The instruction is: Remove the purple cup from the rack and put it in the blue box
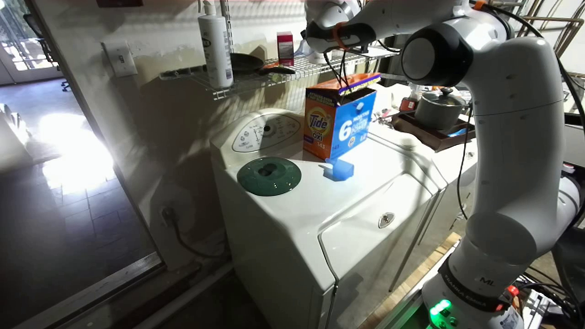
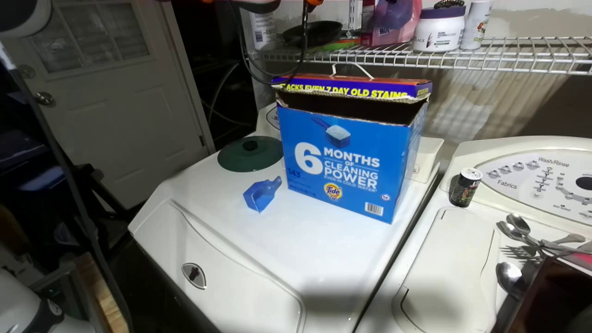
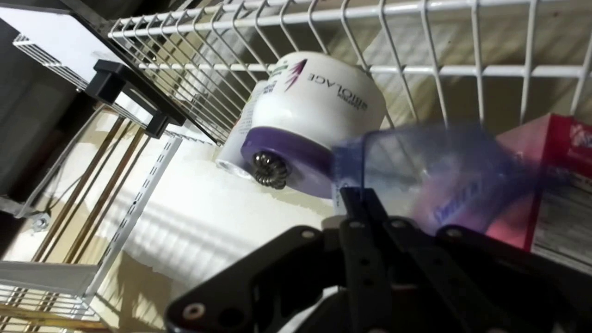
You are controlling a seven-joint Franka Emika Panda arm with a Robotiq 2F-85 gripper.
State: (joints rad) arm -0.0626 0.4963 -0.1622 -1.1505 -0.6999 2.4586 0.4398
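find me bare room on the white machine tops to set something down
Broadest: on the machine top under the blue box, between the box's blue face, the blue scoop and the front door. Another: the lid on the neighbouring machine, bordered by the can and cutlery. Crowded: beside that lid, with the cutlery and a tray bearing a pot.

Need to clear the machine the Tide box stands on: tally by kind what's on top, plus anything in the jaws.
Boxes: 1, Tide box
Lids: 1, green lid
Cups: 2, blue cup on top, purple cup in the jaws
Total: 4
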